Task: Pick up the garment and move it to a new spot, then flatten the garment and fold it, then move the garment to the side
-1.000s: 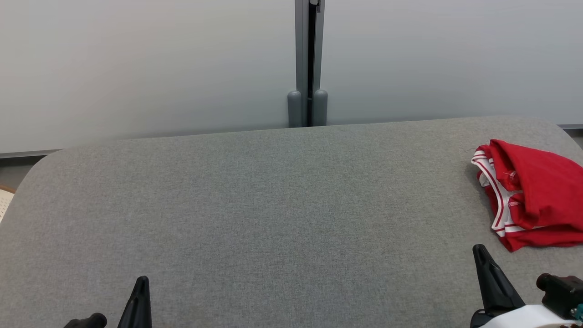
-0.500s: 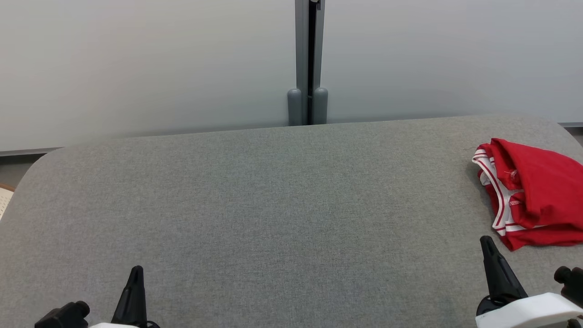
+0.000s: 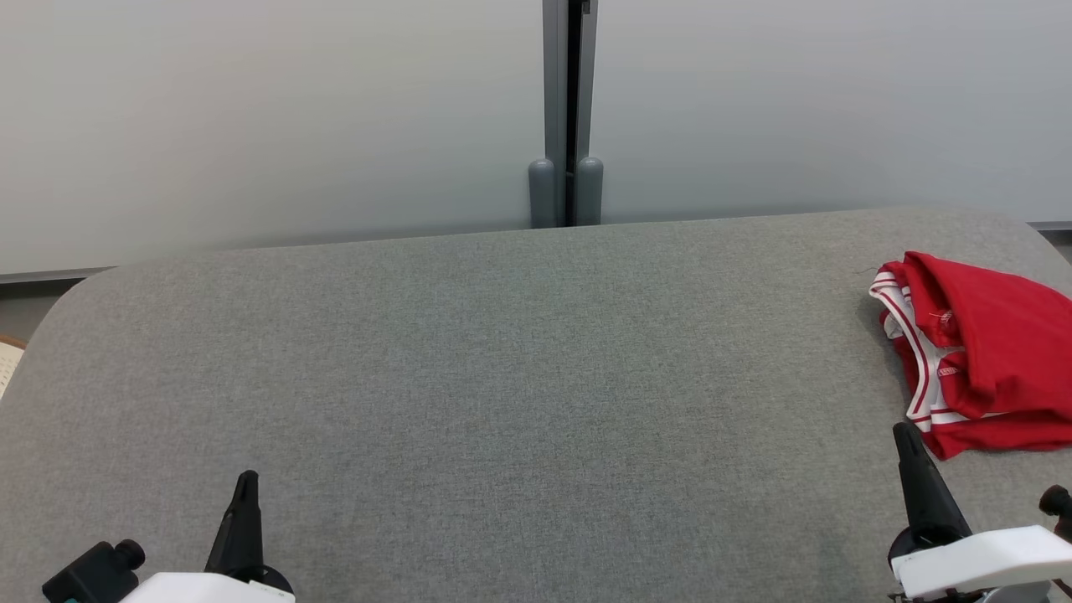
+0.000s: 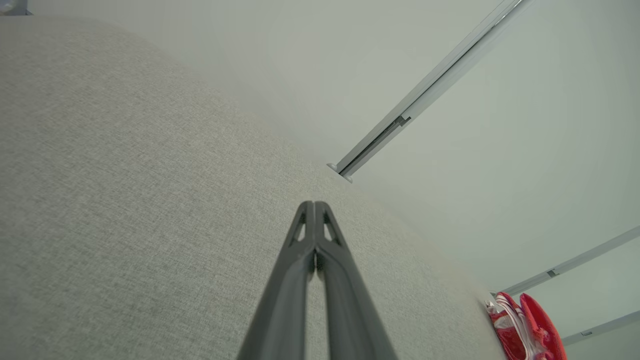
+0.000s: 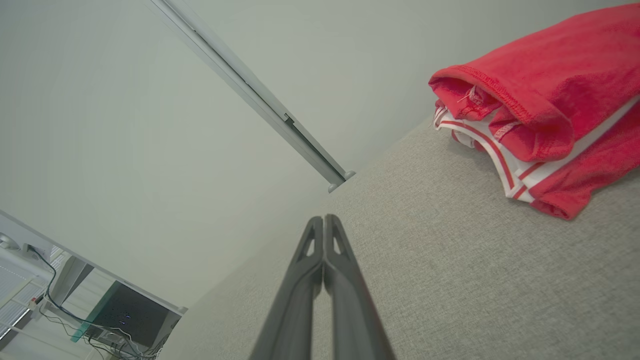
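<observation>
A red garment (image 3: 984, 356) with white striped trim lies folded in a bundle at the right end of the grey fabric table (image 3: 502, 377). It also shows in the right wrist view, garment (image 5: 540, 105), and far off in the left wrist view, garment (image 4: 525, 332). My right gripper (image 3: 909, 444) is shut and empty, hovering just in front of the garment's near corner without touching it. My left gripper (image 3: 245, 487) is shut and empty at the table's front left, far from the cloth. The fingertips press together in both wrist views: left gripper (image 4: 314, 205), right gripper (image 5: 324, 219).
Pale partition panels stand behind the table, joined at a grey post (image 3: 567, 117). The wide middle of the grey table lies bare between my grippers. A desk with cables and a dark box (image 5: 125, 315) shows in the right wrist view.
Both arms have risen further into the head view, showing more of their white wrists. The right gripper's tip has drifted right and up toward the garment. The garment has not moved.
</observation>
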